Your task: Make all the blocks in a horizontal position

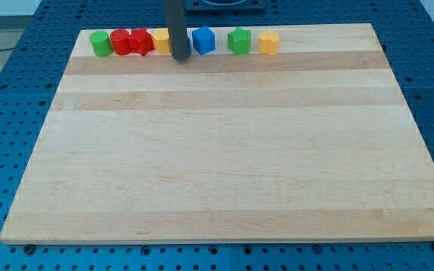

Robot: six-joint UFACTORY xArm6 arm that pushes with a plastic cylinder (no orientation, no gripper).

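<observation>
Several blocks stand in a row along the board's top edge. From the view's left: a green cylinder (100,44), a red cylinder (119,41), a red block (139,42), a yellow block (160,41), a blue block mostly hidden behind the rod, a blue cube (204,40), a green block (239,41) and a yellow block (268,43). My tip (179,57) is just below the row, between the yellow block and the blue cube, in front of the hidden blue block.
The wooden board (224,150) lies on a blue perforated table (6,113). A dark base (224,4) stands beyond the board's top edge.
</observation>
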